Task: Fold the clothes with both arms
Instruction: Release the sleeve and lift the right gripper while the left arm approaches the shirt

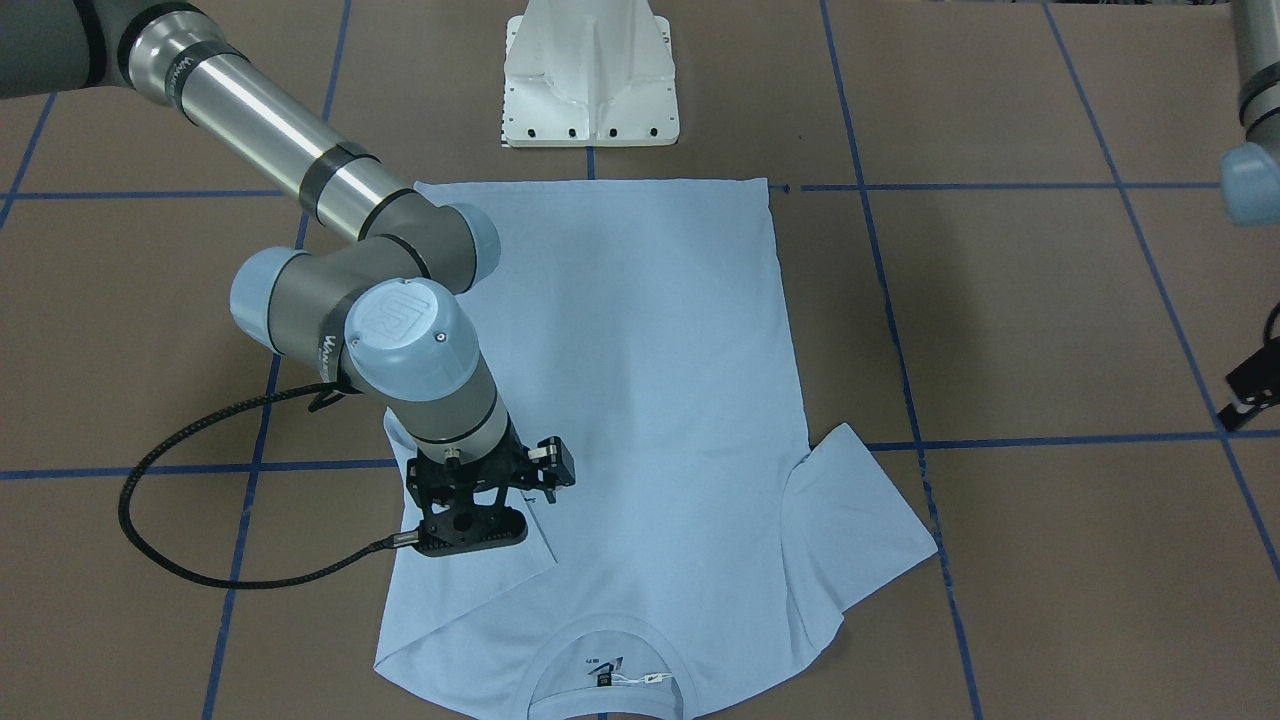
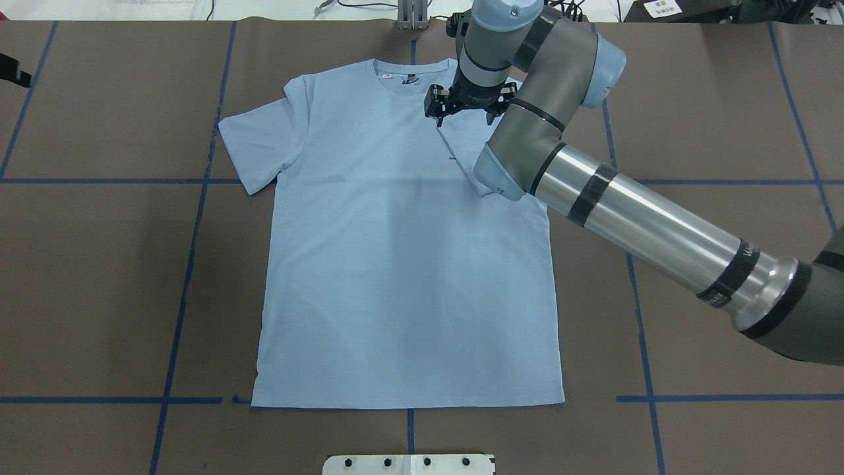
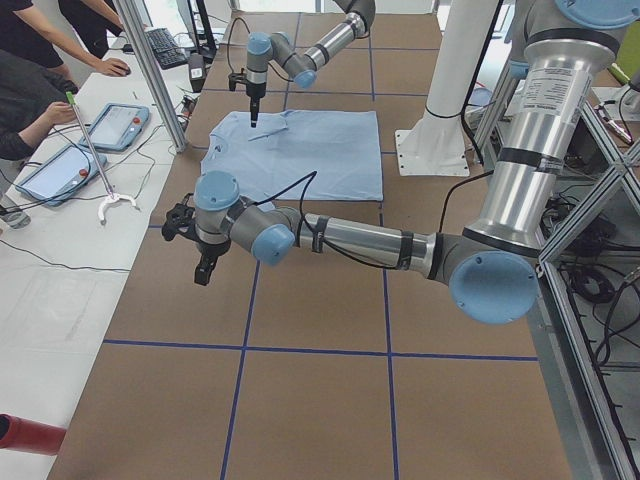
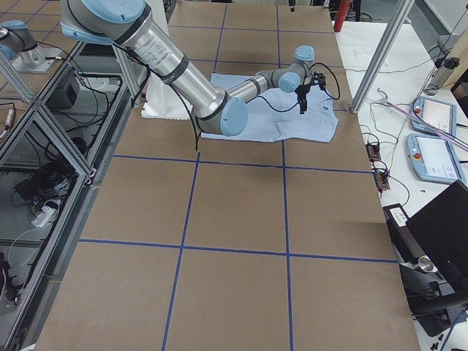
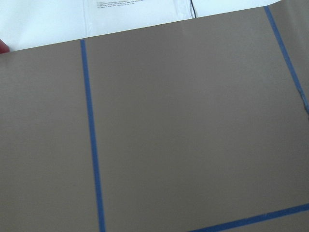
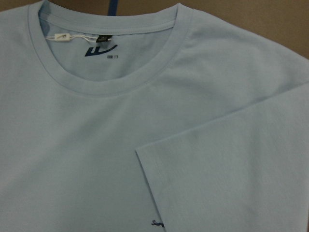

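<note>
**Turned-in sleeve could be pulled loose if the right arm grips it and lifts**

The light blue short-sleeved cotton T-shirt [image 2: 395, 277] lies flat in the middle of the brown, blue-taped desk [image 2: 712, 86]. Its ribbed collar [image 6: 120, 82] is toward the far edge and its hem toward the robot's edge. One sleeve [image 6: 231, 164] is turned in onto the chest, while the other sleeve [image 2: 254, 148] lies spread out.

The grey metal right arm [image 2: 633, 221] stands over the turned-in sleeve, near the collar, with its jaws pointing down. They are open above the shirt, not pinching cloth. The left arm [image 3: 350, 240] hangs over bare desk toward the left end, well apart from the shirt, and I cannot tell whether its jaws are open or closed.

If the right jaws pinch fabric, a lift would likely drag the sleeve out of its fold or ruck the chest. The black braided cable [image 1: 180, 470] loops beside the shirt's side and could catch it. The left arm faces a long reach, and an off-centre grasp on the spread sleeve would probably leave a lopsided fold.
</note>
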`<state>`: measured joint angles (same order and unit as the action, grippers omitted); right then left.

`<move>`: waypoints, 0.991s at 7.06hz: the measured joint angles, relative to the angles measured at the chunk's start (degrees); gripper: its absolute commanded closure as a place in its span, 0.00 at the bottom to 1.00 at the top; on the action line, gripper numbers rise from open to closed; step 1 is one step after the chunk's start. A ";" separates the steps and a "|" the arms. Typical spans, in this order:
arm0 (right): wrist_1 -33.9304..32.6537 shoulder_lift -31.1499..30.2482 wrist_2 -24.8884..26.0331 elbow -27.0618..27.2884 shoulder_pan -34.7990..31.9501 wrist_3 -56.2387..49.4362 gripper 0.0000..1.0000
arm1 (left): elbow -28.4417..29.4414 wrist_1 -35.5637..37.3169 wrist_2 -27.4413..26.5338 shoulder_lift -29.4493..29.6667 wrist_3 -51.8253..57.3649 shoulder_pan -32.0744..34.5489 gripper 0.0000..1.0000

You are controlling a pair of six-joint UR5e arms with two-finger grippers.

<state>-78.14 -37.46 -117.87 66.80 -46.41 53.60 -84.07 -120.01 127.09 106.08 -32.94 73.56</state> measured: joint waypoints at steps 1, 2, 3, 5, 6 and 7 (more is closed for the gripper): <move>-6.45 -4.80 -3.09 7.92 -1.59 -0.50 0.00 | 0.96 -2.76 -2.87 2.11 -7.80 -4.81 0.02; -9.66 -10.13 -5.52 14.59 -3.20 -1.06 0.00 | 3.66 -5.70 -6.36 5.27 -14.70 -9.28 0.02; -10.87 -14.12 -6.48 18.98 -4.20 -1.28 0.00 | 7.50 -8.26 -10.57 8.86 -19.76 -13.12 0.03; -11.37 -18.26 -6.92 23.68 -4.75 -1.39 0.00 | 16.17 -13.87 -17.00 14.70 -24.96 -18.25 0.06; -11.39 -18.95 -6.85 24.60 -4.69 -1.39 0.00 | 18.97 -15.73 -18.74 16.27 -26.21 -19.95 0.08; -11.36 -19.18 -6.72 24.82 -4.58 -1.38 0.00 | 20.37 -16.52 -20.53 17.01 -26.74 -21.34 0.11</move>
<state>-89.50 -56.64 -124.59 91.62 -50.99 52.22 -63.70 -136.53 106.56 123.09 -59.67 52.22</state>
